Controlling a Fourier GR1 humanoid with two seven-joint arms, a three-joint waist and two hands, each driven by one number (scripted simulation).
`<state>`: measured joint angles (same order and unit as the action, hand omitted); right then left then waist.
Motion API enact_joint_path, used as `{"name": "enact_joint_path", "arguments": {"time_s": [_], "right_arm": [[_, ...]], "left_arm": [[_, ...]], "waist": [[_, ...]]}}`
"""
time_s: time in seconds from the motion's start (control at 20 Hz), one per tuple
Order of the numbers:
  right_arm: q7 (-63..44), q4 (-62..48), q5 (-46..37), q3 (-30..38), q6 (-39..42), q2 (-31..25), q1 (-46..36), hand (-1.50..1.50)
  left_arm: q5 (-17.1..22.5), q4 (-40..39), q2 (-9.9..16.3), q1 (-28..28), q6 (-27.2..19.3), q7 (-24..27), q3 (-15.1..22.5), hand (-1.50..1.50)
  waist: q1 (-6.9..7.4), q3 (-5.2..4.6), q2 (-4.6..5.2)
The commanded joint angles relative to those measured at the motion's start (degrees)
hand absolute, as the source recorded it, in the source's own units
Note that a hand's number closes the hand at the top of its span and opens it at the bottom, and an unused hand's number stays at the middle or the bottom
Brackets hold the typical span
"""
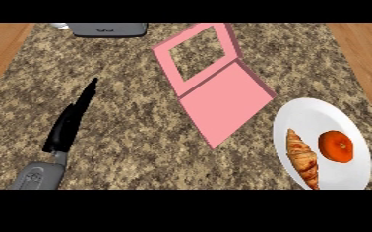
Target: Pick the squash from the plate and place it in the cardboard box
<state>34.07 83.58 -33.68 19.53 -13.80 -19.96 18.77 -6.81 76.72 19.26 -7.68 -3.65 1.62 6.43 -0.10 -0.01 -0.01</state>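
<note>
there's some dark writing on the grey appliance [109, 29] at the far edge but i can't read it, and the tabletop [131, 113] is brown speckled granite with wood strips showing at both sides. the left robot hand [69, 123] is over the left part with fingers straight and released, holding nothing. the orange squash [336, 146] sits on the white plate [320, 118] beside a croissant [303, 158], well apart from that hand across the tabletop, with the open pink cardboard box [218, 98] between them.

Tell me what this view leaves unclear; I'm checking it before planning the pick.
- Right hand: not in the head view.
- White plate: right and lower rim cut off by the edges.
- Grey appliance: cropped by the top edge.
- Pink box: interior depth unreadable.
- Left hand: fingers straight.
</note>
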Motion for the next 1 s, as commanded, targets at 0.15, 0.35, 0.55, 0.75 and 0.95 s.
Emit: {"name": "enact_joint_path", "arguments": {"time_s": [0.15,0.35,0.55,0.75,0.95], "right_arm": [[-2.01,-4.4,-5.8,-1.29,-2.52,3.13,-4.27,-1.5],[-0.39,-6.47,-4.55,0.66,-2.12,2.72,-5.34,-1.5],[-8.12,-2.71,-9.15,-1.93,0.71,2.16,-8.68,-1.5],[-4.24,-9.67,-8.04,-1.49,0.3,2.4,-12.18,-1.5],[-3.63,-6.86,-7.71,-1.55,1.53,3.38,-8.4,-1.5]], "left_arm": [[-3.39,2.37,-3.11,0.79,0.87,-1.09,-0.74,0.0],[-3.31,3.63,-2.2,3.95,3.21,0.37,-3.22,0.0],[-4.34,-2.99,-3.33,0.0,3.1,3.46,-5.01,0.0],[-5.16,-2.39,-6.2,1.97,2.48,5.05,-4.13,0.0],[-5.72,4.36,-5.53,3.51,3.84,-0.18,-4.54,0.0]], "waist": [[0.05,0.01,-0.02],[0.09,0.02,-0.03],[0.04,-0.01,0.02],[0.18,0.01,0.05],[0.14,0.01,-0.05]]}}
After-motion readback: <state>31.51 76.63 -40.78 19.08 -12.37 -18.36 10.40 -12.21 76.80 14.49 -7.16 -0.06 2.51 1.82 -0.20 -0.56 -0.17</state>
